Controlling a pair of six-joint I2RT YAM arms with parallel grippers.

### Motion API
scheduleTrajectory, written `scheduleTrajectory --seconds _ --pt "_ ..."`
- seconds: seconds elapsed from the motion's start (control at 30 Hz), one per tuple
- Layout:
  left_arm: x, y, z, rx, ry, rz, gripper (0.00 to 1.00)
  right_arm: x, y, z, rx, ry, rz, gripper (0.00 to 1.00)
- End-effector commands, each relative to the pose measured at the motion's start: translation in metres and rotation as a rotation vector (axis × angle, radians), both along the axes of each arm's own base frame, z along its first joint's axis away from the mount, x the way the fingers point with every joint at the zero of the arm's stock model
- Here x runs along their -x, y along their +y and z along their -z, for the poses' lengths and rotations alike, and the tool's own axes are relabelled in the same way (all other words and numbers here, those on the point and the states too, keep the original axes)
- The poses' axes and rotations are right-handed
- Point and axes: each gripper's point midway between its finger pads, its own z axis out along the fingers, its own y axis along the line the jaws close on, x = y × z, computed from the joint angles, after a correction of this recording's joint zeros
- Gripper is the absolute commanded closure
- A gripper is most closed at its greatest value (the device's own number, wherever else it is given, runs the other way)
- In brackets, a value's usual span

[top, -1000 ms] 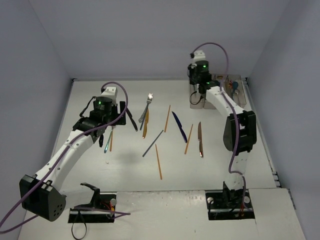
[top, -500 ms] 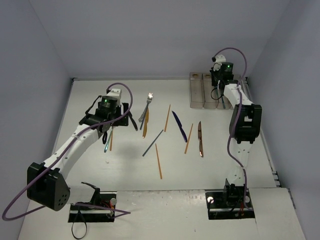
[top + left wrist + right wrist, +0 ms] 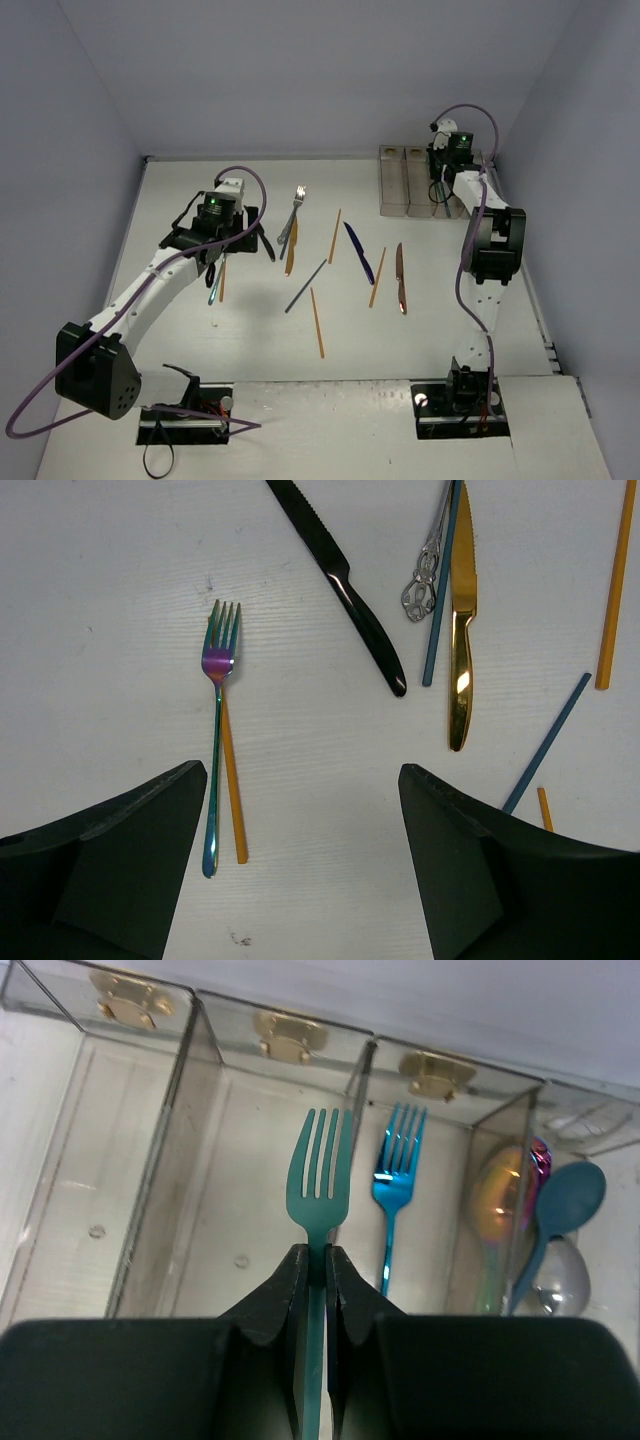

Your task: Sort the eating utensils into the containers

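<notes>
My right gripper [image 3: 318, 1255] is shut on the handle of a teal fork [image 3: 319, 1185], tines pointing forward. The fork hangs above the clear containers [image 3: 205, 1150], about over the wall between the second and third bins. A blue fork [image 3: 395, 1185] lies in the third bin and spoons [image 3: 505, 1200] in the fourth. In the top view this gripper [image 3: 445, 182] is over the bins [image 3: 396, 190]. My left gripper [image 3: 300, 775] is open above bare table, holding nothing. An iridescent fork [image 3: 218, 665] and an orange chopstick [image 3: 232, 790] lie just left of it.
A black knife [image 3: 345, 580], gold knife [image 3: 461, 630], silver fork [image 3: 425, 575] and blue chopsticks [image 3: 548, 742] lie ahead of the left gripper. Mid-table lie a dark blue knife [image 3: 360, 252], a copper knife [image 3: 401, 280] and orange chopsticks [image 3: 316, 322].
The right arm has swung right along the bins with the teal fork, from the left bins to the right ones. The left arm shifted slightly and stays open.
</notes>
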Motion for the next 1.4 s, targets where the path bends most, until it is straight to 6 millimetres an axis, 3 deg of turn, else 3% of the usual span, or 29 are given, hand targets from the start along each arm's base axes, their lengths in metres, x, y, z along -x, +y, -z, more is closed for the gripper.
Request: scheduleTrajectory --seconds 0.0,0.33,0.43,0.57,0.77,0.9,1.03,1.27,1.3,1.37 --pt "-0.011 -0.003 -0.020 0.022 -0.072 0.009 0.25 -0.005 -0.009 -0.092 0.021 -0.195 -0.017 1.00" --pt "-0.011 -0.001 -0.017 0.010 -0.062 0.001 0.25 -0.006 -0.034 -0.060 0.014 -0.145 0.035 0.98" --pt "-0.011 -0.002 -0.014 0.007 -0.052 0.008 0.25 -0.008 -0.038 -0.049 0.014 -0.128 0.058 0.92" --pt "-0.012 -0.002 -0.014 0.007 -0.049 0.009 0.25 -0.008 -0.040 -0.046 0.012 -0.123 0.076 0.75" --pt "-0.012 -0.002 -0.016 0.008 -0.052 0.008 0.25 -0.004 -0.041 -0.068 0.013 -0.154 0.087 0.60" --pt "-0.012 0.000 -0.017 0.000 -0.051 0.005 0.25 0.009 -0.035 -0.107 -0.019 -0.206 0.101 0.56" --pt "-0.009 0.004 -0.019 -0.019 -0.046 -0.001 0.25 0.037 -0.008 -0.157 -0.055 -0.269 0.097 0.54" --pt "0.007 0.010 -0.007 -0.056 0.017 0.007 0.25 0.126 0.079 -0.217 -0.232 -0.337 0.080 0.50" --pt "0.010 0.011 -0.002 -0.056 0.036 0.006 0.25 0.138 0.091 -0.209 -0.269 -0.314 0.079 0.49" --pt "0.019 0.014 0.014 -0.068 0.082 0.004 0.26 0.157 0.107 -0.212 -0.377 -0.300 0.081 0.49"
